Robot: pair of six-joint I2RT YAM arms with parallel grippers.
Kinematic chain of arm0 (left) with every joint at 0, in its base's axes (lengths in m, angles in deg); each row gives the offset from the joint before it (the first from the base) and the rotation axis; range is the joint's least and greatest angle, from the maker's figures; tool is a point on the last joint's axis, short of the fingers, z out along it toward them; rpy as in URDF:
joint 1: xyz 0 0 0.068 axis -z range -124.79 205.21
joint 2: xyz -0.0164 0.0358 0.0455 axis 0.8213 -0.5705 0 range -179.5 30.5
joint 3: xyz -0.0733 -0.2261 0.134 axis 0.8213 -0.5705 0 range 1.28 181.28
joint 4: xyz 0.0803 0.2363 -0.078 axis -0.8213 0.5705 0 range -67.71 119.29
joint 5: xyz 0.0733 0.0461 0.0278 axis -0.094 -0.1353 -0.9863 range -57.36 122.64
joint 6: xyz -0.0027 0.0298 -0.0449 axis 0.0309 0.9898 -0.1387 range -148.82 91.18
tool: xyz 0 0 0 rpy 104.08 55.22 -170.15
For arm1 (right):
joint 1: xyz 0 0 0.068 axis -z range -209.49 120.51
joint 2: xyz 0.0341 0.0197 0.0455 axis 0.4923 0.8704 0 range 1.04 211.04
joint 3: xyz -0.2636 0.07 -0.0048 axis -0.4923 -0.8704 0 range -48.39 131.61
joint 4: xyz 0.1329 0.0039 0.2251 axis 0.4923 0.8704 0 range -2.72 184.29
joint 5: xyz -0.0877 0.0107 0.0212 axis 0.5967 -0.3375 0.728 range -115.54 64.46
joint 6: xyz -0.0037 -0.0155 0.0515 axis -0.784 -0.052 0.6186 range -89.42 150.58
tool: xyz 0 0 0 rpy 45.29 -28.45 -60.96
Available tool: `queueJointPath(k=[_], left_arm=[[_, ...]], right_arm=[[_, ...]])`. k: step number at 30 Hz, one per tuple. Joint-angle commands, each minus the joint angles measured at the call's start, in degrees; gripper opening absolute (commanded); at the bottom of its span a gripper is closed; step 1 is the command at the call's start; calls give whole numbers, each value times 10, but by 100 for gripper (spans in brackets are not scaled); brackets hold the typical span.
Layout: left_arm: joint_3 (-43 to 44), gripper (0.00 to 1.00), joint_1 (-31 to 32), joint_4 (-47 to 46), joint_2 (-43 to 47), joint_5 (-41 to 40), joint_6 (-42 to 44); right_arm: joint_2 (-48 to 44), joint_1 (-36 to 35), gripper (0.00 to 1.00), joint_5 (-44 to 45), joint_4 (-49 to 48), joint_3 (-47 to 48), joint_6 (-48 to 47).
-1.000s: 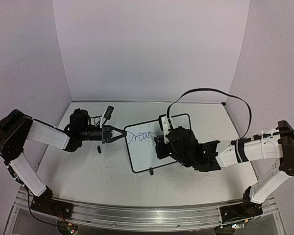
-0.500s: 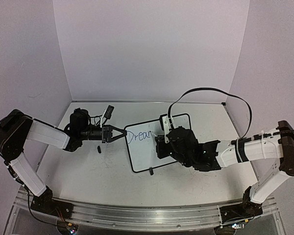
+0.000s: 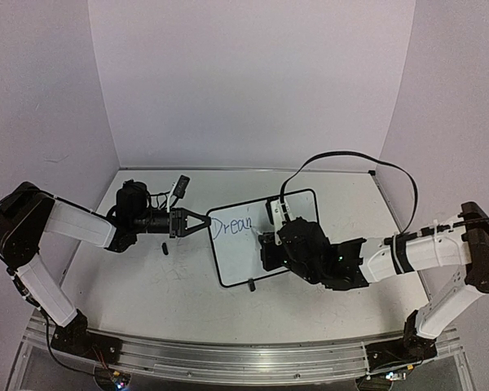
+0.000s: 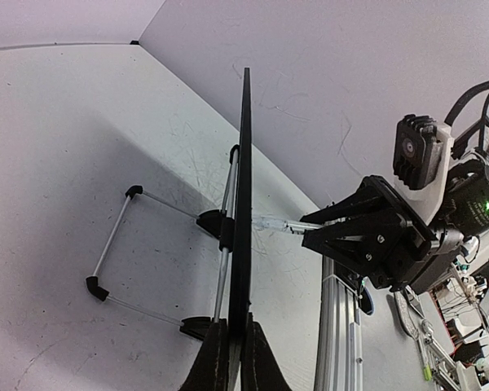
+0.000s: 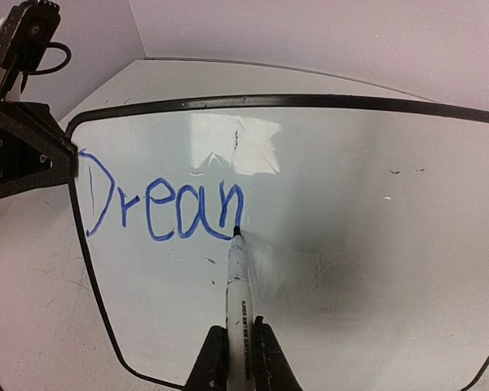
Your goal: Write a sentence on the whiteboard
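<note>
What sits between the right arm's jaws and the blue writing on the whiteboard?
A white marker: the jaws clamp its barrel and its tip touches the whiteboard at the end of the word. The right wrist view shows it.

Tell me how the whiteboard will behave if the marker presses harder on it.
Probably stiff: the whiteboard looks thin but straight edge-on. Likely apt to tip back, since it leans only on a thin wire stand; the left gripper, jaws shut on its edge, seems to brace it.
</note>
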Motion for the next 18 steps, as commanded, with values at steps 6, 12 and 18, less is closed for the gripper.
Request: queueJointPath(k=[6,12,18], left_arm=[[17,0,3,1,12,28,-5],[16,0,3,1,14,27,-5],[15,0,3,1,15,27,-5]], right_arm=[[-8,3,0,25,3,25,-15],[-3,8,0,33,-4,37,-23],[2,14,0,41,-5,47,-30]])
